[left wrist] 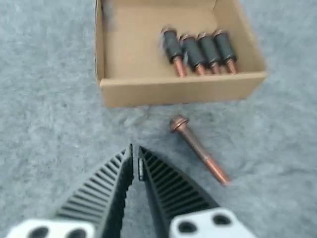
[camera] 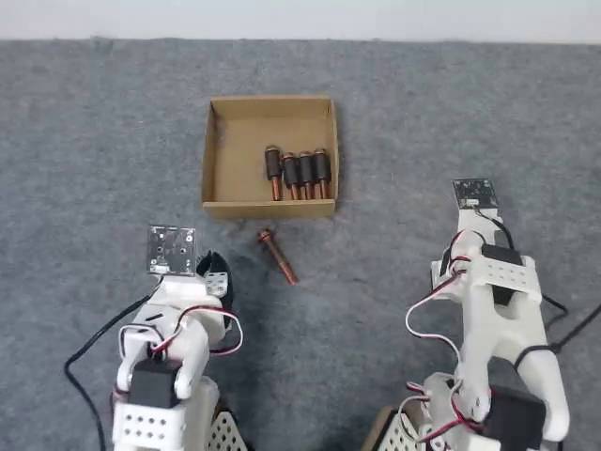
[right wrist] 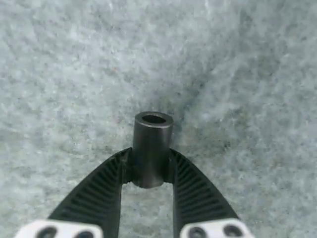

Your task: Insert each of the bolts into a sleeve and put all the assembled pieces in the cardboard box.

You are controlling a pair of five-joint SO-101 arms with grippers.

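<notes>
Four assembled pieces [camera: 298, 173] in the cardboard box [camera: 239, 155], one bolt [camera: 277, 256] on grey carpet [camera: 94, 141] just outside its wall, your left gripper [left wrist: 135, 151] pinched shut (empty) near that bolt, your right gripper [right wrist: 148, 161] clamping a sleeve [right wrist: 152, 141] well clear of the box

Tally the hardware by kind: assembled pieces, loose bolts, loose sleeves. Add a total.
Assembled pieces: 4, in the cardboard box
Loose bolt: 1, on the mat in front of the box
Loose sleeve: 1, clamped in the right jaws
Total: 6
</notes>
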